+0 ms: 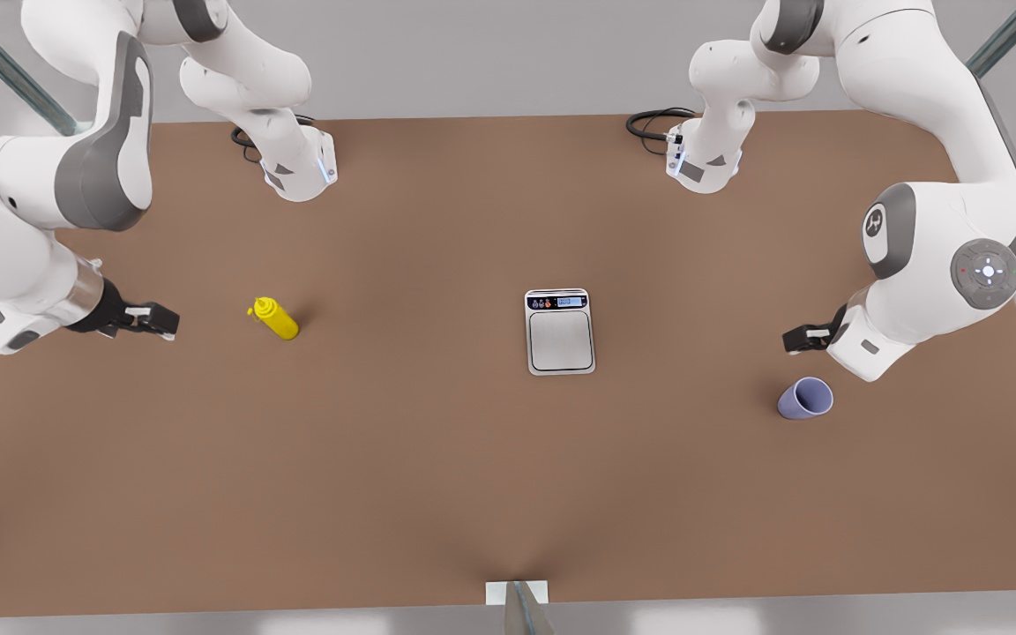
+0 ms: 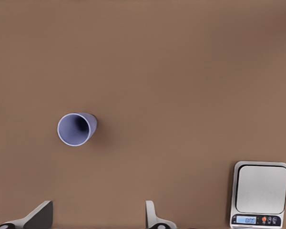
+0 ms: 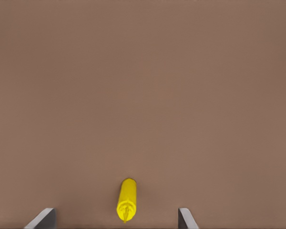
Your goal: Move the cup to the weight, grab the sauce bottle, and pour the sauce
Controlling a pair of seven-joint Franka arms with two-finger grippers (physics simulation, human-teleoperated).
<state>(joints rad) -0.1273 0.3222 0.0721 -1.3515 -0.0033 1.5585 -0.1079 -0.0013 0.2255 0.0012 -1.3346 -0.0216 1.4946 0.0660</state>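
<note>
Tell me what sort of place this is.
Probably a simulated tabletop test bench for robots: a bare brown table, two arm bases bolted to its far edge, and a kitchen scale, sauce bottle and cup.

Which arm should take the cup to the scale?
Left. Its open gripper hovers beside the cup; the right gripper waits by the bottle, beyond the scale.

The flat silver kitchen scale shows digits on its small bluish display, apparently zeros, though too small to read with certainty.
</note>
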